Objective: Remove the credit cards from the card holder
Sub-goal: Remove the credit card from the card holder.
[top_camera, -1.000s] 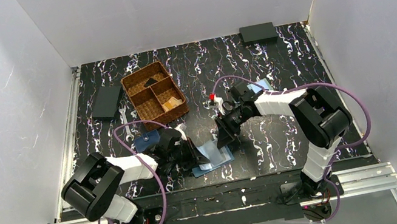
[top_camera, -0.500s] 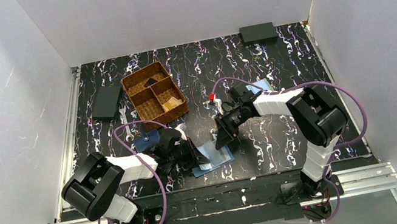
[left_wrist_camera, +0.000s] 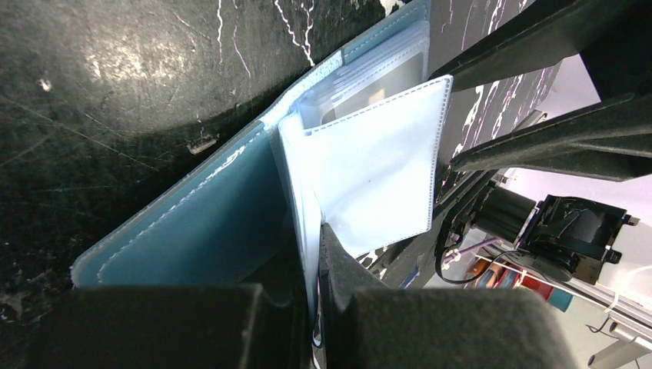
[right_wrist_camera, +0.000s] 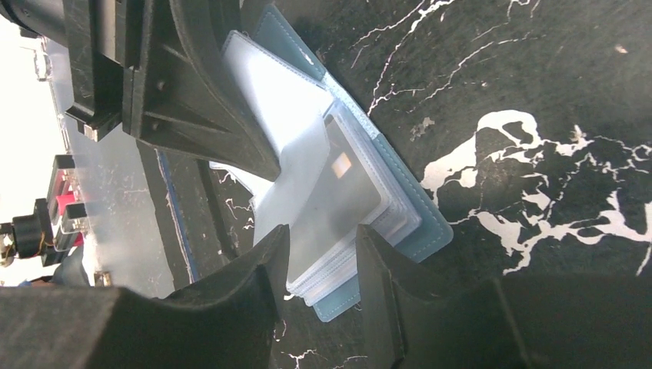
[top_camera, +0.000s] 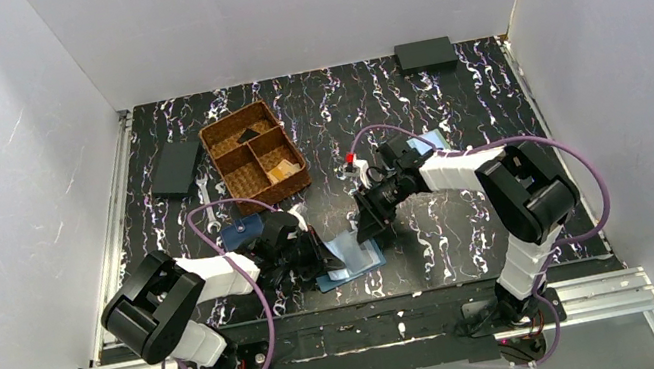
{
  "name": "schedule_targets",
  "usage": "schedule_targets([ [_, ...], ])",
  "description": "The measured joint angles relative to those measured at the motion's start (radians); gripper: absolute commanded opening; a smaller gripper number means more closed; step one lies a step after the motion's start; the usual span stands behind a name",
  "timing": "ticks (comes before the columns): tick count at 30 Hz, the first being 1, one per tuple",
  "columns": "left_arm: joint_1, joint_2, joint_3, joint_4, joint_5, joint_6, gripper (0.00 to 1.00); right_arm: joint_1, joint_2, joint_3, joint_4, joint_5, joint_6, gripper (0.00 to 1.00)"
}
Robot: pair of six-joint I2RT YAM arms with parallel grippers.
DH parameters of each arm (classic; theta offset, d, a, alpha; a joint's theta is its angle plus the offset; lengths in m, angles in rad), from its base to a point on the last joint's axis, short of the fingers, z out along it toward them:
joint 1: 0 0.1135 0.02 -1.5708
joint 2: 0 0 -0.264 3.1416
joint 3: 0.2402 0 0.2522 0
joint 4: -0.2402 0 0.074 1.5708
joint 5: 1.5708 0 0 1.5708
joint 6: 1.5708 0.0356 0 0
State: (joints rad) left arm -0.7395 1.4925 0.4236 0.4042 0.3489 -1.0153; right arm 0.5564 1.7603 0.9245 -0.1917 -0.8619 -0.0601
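Note:
The card holder [top_camera: 364,263] lies open on the table near the front edge, its steel-blue cover [left_wrist_camera: 192,231] flat. My left gripper [top_camera: 328,260] is shut on one clear sleeve [left_wrist_camera: 377,169], pinched between the fingertips [left_wrist_camera: 317,231] and lifted off the stack. A grey credit card [right_wrist_camera: 338,192] with a small chip shows in the top pocket of the stack. My right gripper [top_camera: 369,228] hangs over the holder's right half. It is open, its fingertips [right_wrist_camera: 323,234] straddling the near corner of the sleeve stack. Whether they touch it I cannot tell.
A wicker basket [top_camera: 254,154] with compartments stands at the back left, with a black wallet [top_camera: 175,169] and a wrench [top_camera: 208,205] beside it. A navy wallet [top_camera: 240,232] lies by my left arm. A paler blue holder [top_camera: 430,140] sits behind my right arm, a black box [top_camera: 425,53] at the back.
The right gripper's jaws have narrowed a little over the holder. The left gripper still pinches the same sleeve and the holder has not moved.

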Motion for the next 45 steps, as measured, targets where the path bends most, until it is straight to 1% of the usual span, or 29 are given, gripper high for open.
schedule_targets([
  [10, 0.000, 0.000, 0.000, 0.000, 0.000, 0.000, 0.00, 0.000, 0.009, 0.000, 0.002, 0.003, 0.001, 0.45],
  [12, 0.000, -0.001, 0.000, 0.000, 0.000, 0.000, 0.00, 0.000, 0.017, 0.000, 0.003, -0.019, 0.002, 0.41],
  [13, 0.000, -0.002, 0.000, -0.001, 0.000, 0.001, 0.01, 0.002, 0.021, 0.000, 0.008, -0.032, 0.003, 0.35],
  [15, 0.000, -0.005, 0.000, -0.004, -0.003, 0.001, 0.08, 0.002, 0.030, 0.000, 0.013, -0.061, 0.008, 0.28],
  [18, 0.000, -0.011, 0.000, -0.008, -0.009, 0.008, 0.09, 0.003, 0.031, 0.000, 0.032, -0.112, 0.021, 0.23],
  [20, 0.000, -0.011, 0.000, -0.007, -0.008, 0.009, 0.09, 0.005, 0.032, 0.000, 0.045, -0.150, 0.041, 0.23],
  [23, 0.000, -0.011, 0.000, -0.006, -0.007, 0.009, 0.10, 0.013, 0.046, 0.000, 0.061, -0.162, 0.064, 0.32],
  [31, 0.000, -0.023, 0.000, -0.008, 0.002, 0.008, 0.28, 0.020, 0.053, 0.002, 0.065, -0.172, 0.069, 0.33],
  [32, 0.000, -0.032, -0.001, -0.012, 0.003, 0.010, 0.39, 0.022, 0.054, 0.003, 0.066, -0.181, 0.069, 0.33],
  [35, -0.002, -0.050, -0.004, -0.002, 0.014, 0.013, 0.49, 0.058, 0.061, 0.008, 0.069, -0.222, 0.077, 0.33],
  [39, -0.001, -0.081, -0.012, -0.009, 0.013, 0.032, 0.56, 0.086, 0.095, 0.010, 0.070, -0.243, 0.089, 0.33],
  [45, 0.005, -0.100, -0.020, -0.010, 0.023, 0.048, 0.64, 0.085, 0.107, 0.024, 0.063, -0.276, 0.105, 0.34],
])
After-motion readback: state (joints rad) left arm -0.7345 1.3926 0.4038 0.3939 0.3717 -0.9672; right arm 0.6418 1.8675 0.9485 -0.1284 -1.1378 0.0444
